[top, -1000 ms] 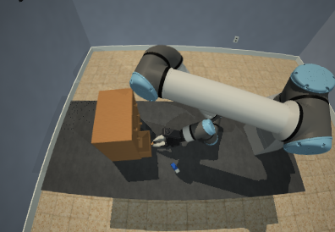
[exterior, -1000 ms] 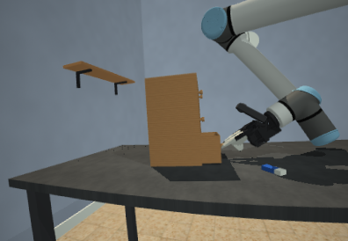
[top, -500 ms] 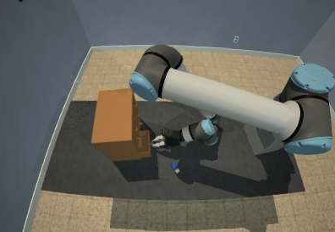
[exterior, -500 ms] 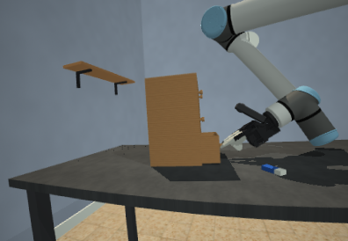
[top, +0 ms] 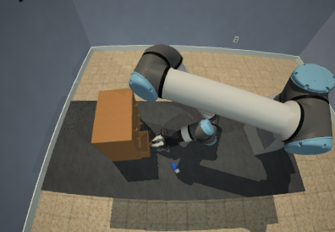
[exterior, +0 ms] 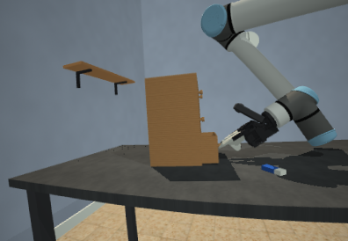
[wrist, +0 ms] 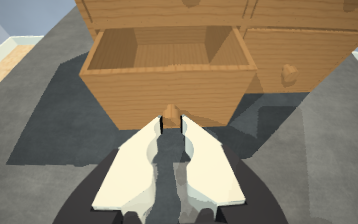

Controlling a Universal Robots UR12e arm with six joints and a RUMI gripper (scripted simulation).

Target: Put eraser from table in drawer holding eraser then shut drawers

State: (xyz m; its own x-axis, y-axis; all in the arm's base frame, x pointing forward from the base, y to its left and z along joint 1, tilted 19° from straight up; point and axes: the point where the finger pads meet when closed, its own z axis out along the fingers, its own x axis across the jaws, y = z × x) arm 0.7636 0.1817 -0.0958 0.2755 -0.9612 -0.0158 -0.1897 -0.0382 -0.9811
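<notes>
Well apart: eraser (top: 175, 168) (tabletop), gripper (wrist: 171, 124).

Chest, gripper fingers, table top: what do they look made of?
Chest: wood by its look, orange-brown with visible grain, matte. Gripper fingers: smooth cream, likely plastic, shut on the drawer knob. Table top: dark grey, matte, faintly mottled; material unclear.

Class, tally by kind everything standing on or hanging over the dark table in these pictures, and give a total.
Chest of drawers: 1
Eraser, blue and white: 1
Gripper, fingers shut on the open drawer's knob: 1
Total: 3
</notes>
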